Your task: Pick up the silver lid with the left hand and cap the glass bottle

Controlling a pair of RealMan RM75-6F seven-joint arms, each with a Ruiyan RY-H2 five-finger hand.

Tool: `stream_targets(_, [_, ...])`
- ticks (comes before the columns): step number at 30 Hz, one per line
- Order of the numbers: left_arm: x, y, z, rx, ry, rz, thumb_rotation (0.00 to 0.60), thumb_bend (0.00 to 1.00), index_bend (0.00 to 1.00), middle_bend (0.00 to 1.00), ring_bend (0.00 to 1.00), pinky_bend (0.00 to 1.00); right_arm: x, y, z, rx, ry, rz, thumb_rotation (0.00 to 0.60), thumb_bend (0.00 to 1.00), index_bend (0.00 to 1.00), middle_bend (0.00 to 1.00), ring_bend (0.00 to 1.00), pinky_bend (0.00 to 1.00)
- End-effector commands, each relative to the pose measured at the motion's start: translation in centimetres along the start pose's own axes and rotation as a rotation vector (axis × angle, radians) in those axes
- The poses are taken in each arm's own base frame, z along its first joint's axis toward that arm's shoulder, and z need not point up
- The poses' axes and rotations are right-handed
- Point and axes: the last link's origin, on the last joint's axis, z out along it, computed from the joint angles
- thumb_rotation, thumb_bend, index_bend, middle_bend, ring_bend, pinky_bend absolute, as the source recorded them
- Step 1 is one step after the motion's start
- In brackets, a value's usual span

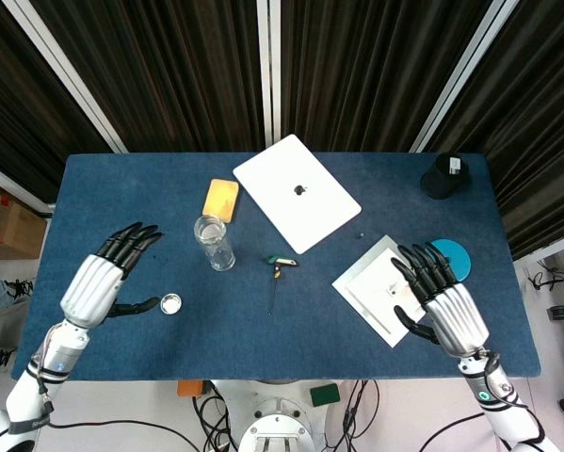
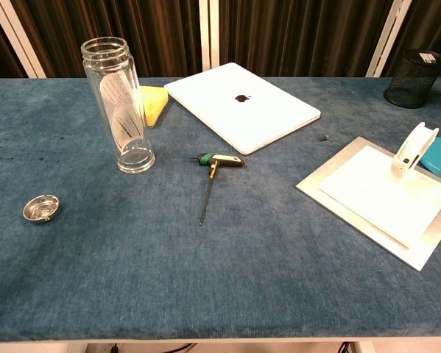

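Note:
The small silver lid (image 1: 171, 303) lies on the blue table, hollow side up, also seen in the chest view as a silver lid (image 2: 41, 208) at the left. The clear glass bottle (image 1: 214, 242) stands upright and uncapped a little behind and right of it; in the chest view the glass bottle (image 2: 121, 107) is tall at upper left. My left hand (image 1: 103, 279) hovers just left of the lid, fingers spread, thumb tip close to the lid, holding nothing. My right hand (image 1: 443, 299) is open over the white pad at the right. Neither hand shows in the chest view.
A closed white laptop (image 1: 297, 192) lies at back centre, a yellow block (image 1: 220, 200) beside the bottle. A green-handled hex key (image 1: 278, 271) lies mid-table. A white pad on a metal plate (image 1: 380, 282), a teal disc (image 1: 454, 256) and a black mesh cup (image 1: 445, 176) sit at right.

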Motion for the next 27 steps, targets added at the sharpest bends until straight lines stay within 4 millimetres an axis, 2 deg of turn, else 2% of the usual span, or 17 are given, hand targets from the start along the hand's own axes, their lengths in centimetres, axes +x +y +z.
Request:
stream_targets(1, [-0.8, 0.6, 1.2, -0.02, -0.025, -0.023, 0.6, 0.0, 0.09, 0.08, 0.06, 0.16, -0.4, -0.6, 0.3, 0.017, -0.001, 0.01, 0.6, 0.33, 0.0, 0.0, 0.0, 0.01])
stream_targets(14, [-1.1, 0.4, 1.1, -0.007, -0.034, -0.004, 0.6, 0.0, 0.09, 0.1, 0.06, 0.16, -0.5, -0.2, 0.0, -0.005, 0.004, 0.01, 0.6, 0.33, 0.0, 0.0, 0.0, 0.01])
stream_targets(20, [-2.3, -0.2, -0.4, -0.008, -0.122, 0.099, 0.6, 0.02, 0.09, 0.11, 0.09, 0.16, 0.3, 0.5, -0.4, -0.015, 0.023, -0.014, 0.6, 0.33, 0.0, 0.0, 0.0, 0.01])
stream_targets(23, [-2.9, -1.0, -1.4, -0.003, -0.148, 0.163, 0.6, 0.08, 0.15, 0.16, 0.12, 0.18, 1.1, 1.3, -0.8, -0.041, 0.045, -0.031, 0.6, 0.33, 0.0, 0.0, 0.0, 0.02])
stream_targets(27, [-3.4, -1.6, -2.3, -0.05, -0.121, 0.203, 0.6, 0.17, 0.29, 0.29, 0.22, 0.3, 2.2, 2.7, -1.6, -0.087, 0.069, -0.074, 0.6, 0.33, 0.0, 0.0, 0.0, 0.02])
